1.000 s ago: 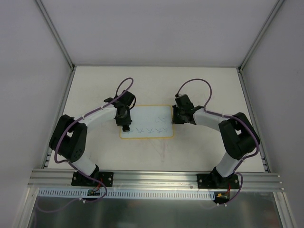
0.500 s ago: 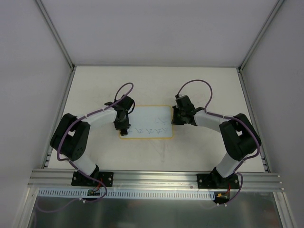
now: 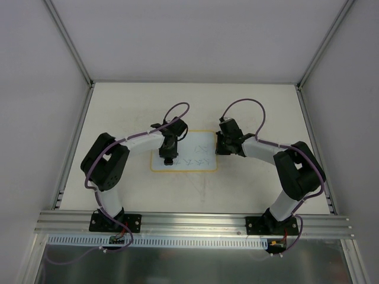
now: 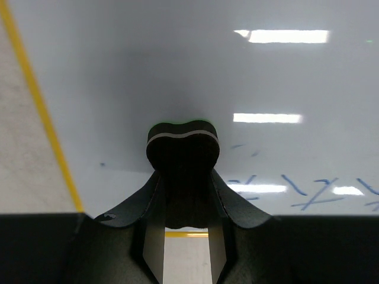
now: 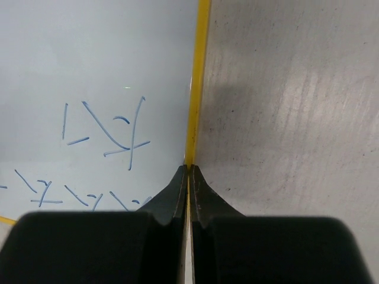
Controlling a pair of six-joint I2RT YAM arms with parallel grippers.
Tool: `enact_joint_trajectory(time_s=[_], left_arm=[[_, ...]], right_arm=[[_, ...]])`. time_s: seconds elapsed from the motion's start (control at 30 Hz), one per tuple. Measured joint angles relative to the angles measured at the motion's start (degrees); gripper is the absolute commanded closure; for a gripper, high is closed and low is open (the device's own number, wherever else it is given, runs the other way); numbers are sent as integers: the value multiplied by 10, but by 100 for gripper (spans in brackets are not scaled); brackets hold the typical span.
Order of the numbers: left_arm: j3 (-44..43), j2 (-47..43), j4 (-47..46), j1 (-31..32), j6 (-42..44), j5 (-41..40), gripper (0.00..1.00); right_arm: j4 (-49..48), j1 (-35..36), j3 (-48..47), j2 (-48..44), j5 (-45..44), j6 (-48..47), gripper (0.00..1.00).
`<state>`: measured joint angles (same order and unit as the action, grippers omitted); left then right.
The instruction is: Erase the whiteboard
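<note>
L gripper (image 4: 183,177) clamped on eraser (image 4: 182,142); R gripper (image 5: 188,173), jaws together, sits on board (image 3: 192,144) edge. Keep eraser flat, sweep w/ firm pressure across blue marks (image 5: 109,133).

The table (image 3: 118,106) before me is cream, scuffed with faint lines towards its front, speckled grey up close; white walls (image 3: 189,35) close it in on three sides; an aluminium rail (image 3: 195,220) runs along its near edge; my eraser (image 4: 182,142) is black, notched on top, with a pale stripe under its rim.
</note>
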<state>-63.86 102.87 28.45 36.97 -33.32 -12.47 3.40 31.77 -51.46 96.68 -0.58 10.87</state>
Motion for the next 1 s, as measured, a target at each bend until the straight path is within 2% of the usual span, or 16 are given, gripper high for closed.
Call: enact_joint_trajectory(time_s=[0.23,0.4,0.67,1.0], left_arm=[[-131,93,30,73,7,12,100],[-155,106,34,88,10,18,100],[-59,33,-12,39,7,50,100],[68,-70,-28,-102,26,54,100]], right_arm=[[6,1,-3,0,-31,-5,100],[8,1,-4,-1,-38,-7,100],[7,20,-4,0,-10,-6,100],[5,30,-4,1,21,-5,100]])
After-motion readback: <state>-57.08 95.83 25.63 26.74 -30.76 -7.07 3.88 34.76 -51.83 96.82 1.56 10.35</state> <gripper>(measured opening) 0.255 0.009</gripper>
